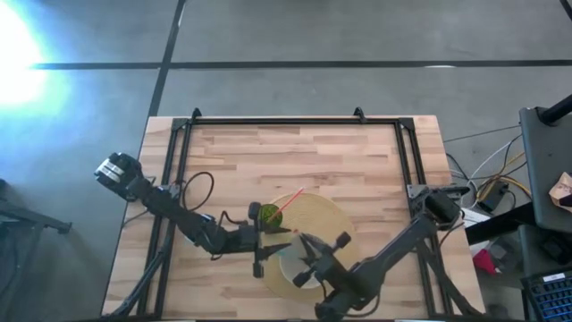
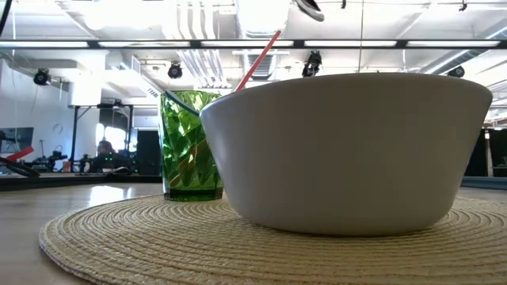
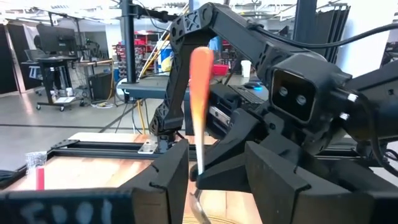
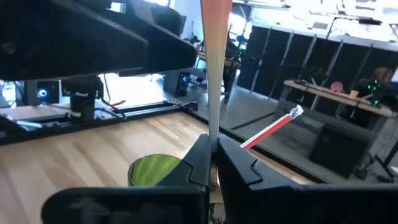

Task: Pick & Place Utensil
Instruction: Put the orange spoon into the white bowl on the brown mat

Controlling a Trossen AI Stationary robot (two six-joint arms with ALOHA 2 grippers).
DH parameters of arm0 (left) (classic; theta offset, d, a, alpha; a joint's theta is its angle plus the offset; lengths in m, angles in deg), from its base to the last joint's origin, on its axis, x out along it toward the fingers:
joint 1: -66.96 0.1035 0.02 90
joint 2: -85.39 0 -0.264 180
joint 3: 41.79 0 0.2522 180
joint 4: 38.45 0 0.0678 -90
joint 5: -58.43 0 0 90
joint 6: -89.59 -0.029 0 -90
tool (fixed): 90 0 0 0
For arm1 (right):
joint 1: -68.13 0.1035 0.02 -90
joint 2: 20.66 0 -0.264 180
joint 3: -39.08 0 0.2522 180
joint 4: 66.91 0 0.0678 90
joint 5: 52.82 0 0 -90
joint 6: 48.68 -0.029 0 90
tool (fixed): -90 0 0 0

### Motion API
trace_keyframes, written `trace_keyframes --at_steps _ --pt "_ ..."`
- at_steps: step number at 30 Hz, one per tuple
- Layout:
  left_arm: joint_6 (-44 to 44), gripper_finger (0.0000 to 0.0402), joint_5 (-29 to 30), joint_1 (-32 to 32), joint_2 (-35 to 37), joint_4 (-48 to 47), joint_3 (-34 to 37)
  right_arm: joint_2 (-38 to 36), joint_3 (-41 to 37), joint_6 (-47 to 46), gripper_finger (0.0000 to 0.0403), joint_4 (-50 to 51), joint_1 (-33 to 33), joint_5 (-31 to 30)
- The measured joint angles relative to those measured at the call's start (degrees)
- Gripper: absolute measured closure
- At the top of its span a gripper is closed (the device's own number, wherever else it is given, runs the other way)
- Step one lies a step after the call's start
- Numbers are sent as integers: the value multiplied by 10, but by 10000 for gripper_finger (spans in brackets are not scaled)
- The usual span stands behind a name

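Observation:
The utensil has an orange handle [image 4: 215,56] and a metal end [image 3: 198,206]. It stands upright over the white bowl [image 2: 348,150]. My right gripper [image 4: 213,154] is shut on it above the bowl [image 1: 297,266]. My left gripper [image 3: 217,154] is open. Its fingers stand on either side of the handle [image 3: 200,93] without touching it, beside the green cup [image 1: 270,215]. The cup holds a red straw [image 2: 257,59]. Cup and bowl stand on a woven placemat [image 2: 142,237]. My right gripper pinches the utensil between its two fingers at the lower end of the orange handle [image 4: 213,127]. It comes in from the table's near right side. The handle stands upright above the fingers, the metal end [image 3: 198,206] hangs below, and the utensil is lifted clear.
The round placemat [image 1: 326,215] lies on the near middle of the wooden table [image 1: 295,152]. A black frame [image 1: 286,121] runs along the table's far and side edges. Both arms crowd the space over the bowl and cup. Bare wood lies toward the far edge.

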Motion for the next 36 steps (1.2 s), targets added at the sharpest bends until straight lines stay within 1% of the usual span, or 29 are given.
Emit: trace_keyframes --at_steps 8,14,17,27,36 --pt "1 250 0 4 0 0 0 0 0 3 390 -35 -15 0" --pt "15 257 0 20 0 1 0 0 0 9 390 -52 -17 0" --pt "29 266 0 30 0 5 0 -1 0 8 390 -60 -20 0" --pt "35 297 -1 41 0 9 0 -2 -1 4 390 -74 -33 8" --pt "38 348 0 49 0 9 0 -2 -1 8 390 -88 -40 21"
